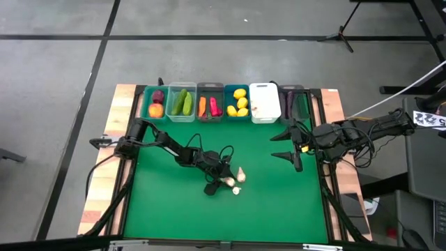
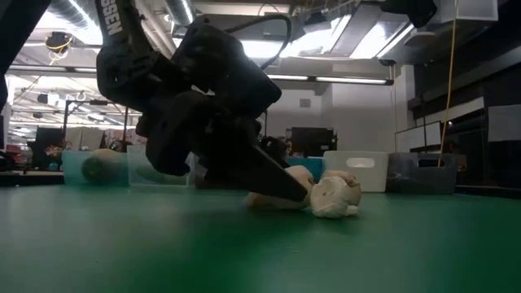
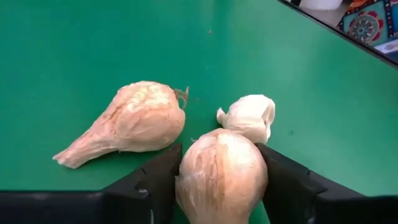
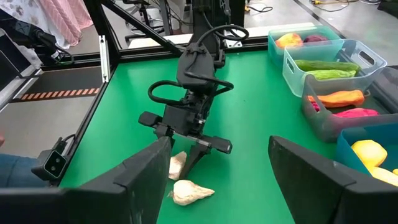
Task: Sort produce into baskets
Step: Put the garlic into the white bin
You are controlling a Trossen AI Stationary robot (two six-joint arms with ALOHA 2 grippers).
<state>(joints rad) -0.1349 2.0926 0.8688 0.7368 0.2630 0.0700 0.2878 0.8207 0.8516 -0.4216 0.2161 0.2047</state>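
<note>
Left wrist view shows left claw point(image 3: 221, 186) closing on garlic point(image 3: 222, 177); right wrist view shows right claw point(image 4: 217, 171) open.

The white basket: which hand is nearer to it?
Right. The right hand hangs open just in front of the white basket; the left hand is farther away mid-table, closing around a garlic bulb.
</note>
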